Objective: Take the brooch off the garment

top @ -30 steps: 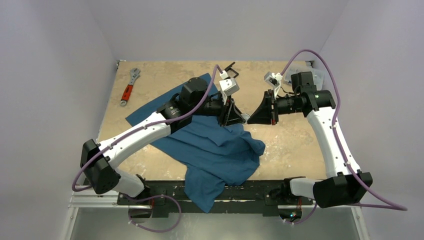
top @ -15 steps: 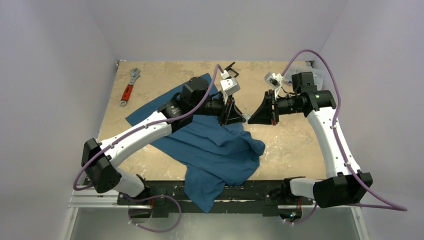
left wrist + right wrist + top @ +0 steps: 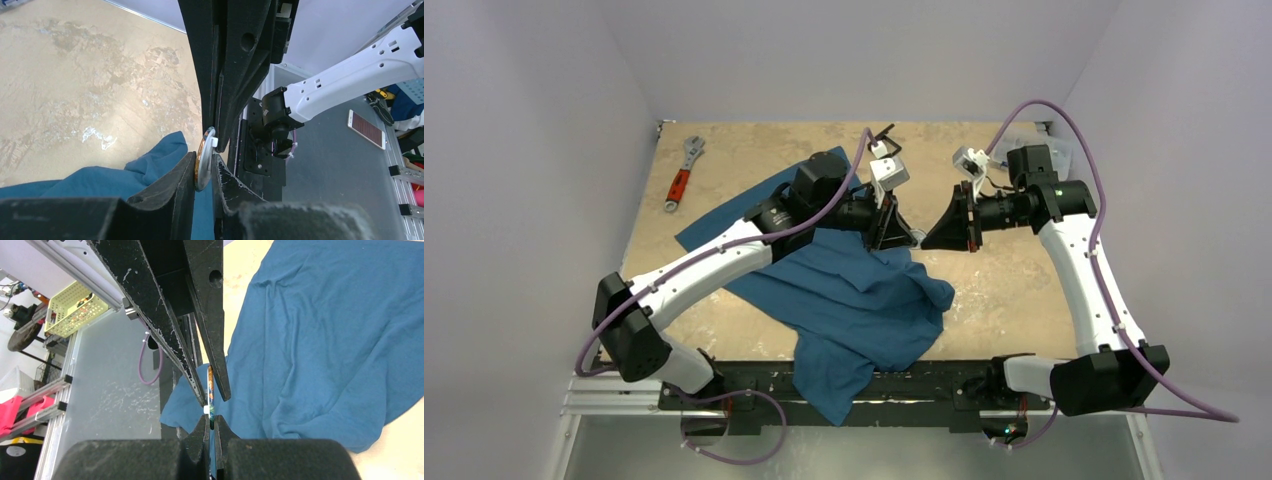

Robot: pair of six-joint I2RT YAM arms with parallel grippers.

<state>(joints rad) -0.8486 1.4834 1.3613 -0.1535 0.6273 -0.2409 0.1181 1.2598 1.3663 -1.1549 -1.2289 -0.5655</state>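
Far left corner of the worktop: an adjustable wrench (image 3: 683,172) with a red grip lies well apart from everything else — untouched, no part in the task.

Centre: the garment (image 3: 854,300) lies crumpled, one part spread toward the far left, a fold hanging over the near edge. The left arm reaches across it; the left gripper (image 3: 902,232) hangs above the cloth's far-right margin.

Just right of centre, above bare worktop (image 3: 1004,290), the right gripper (image 3: 927,235) meets the left tip to tip. The brooch (image 3: 203,161) sits edge-on between them. In the left wrist view the left fingers (image 3: 182,172) are clamped on the disc, a small white pin at its upper rim. In the right wrist view the brooch (image 3: 211,390) also lies between the right gripper's (image 3: 210,426) nearly closed tips, which appear to pinch its lower edge; contact there cannot be confirmed.

Status, as judged: the disc looks clear of the cloth — the garment (image 3: 100,180) lies below and behind it in the left wrist view, though whether a fold still catches on the pin cannot be told. Remaining: one gripper lets go, the other sets the brooch down on the worktop away from the shirt.
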